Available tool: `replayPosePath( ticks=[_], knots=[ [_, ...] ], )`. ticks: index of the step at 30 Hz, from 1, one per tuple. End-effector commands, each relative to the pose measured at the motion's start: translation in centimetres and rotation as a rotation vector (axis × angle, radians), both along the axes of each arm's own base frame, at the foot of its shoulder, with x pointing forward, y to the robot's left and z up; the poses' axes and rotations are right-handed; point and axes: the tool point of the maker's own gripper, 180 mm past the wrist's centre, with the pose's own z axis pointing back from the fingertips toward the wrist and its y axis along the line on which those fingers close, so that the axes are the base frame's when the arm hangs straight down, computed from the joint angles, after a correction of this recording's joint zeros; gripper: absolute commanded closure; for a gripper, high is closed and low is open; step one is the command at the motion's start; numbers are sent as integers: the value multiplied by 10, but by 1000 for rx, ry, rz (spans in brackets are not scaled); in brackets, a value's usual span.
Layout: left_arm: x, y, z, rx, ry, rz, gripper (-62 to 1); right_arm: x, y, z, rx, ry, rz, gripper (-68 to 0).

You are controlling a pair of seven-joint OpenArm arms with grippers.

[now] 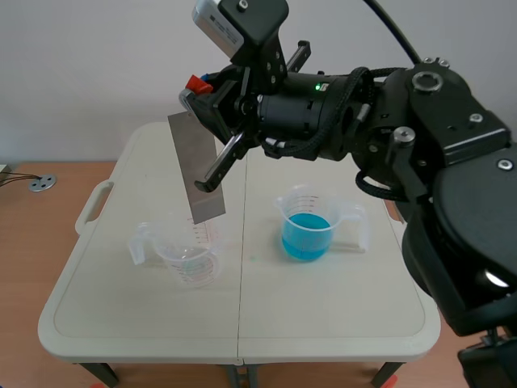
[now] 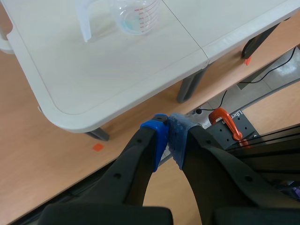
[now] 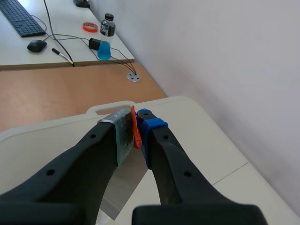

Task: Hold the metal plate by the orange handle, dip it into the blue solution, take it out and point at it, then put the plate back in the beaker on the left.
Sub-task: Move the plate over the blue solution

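Scene view: right gripper clamps the orange handle, with the metal plate hanging tilted over the clear left beaker, which holds a faint bluish trace. Right beaker holds blue solution. Left gripper is closed on nothing.

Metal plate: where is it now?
Scene view: the metal plate hangs left of centre in the right gripper, lower end over the left beaker.

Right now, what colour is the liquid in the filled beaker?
The liquid is blue; scene view shows it best.
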Motion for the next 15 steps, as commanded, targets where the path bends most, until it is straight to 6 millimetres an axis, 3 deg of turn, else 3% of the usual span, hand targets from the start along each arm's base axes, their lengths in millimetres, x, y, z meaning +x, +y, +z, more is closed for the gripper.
replayPosePath(
  ticks=[1,15],
  knots=[
    [1,-1,3,-10,-9,-2,-15,0,-4,18,24,-46,-7,-13],
    [1,-1,3,-11,-10,-2,-15,-13,-61,53,16,-143,-160,-13]
  ],
)
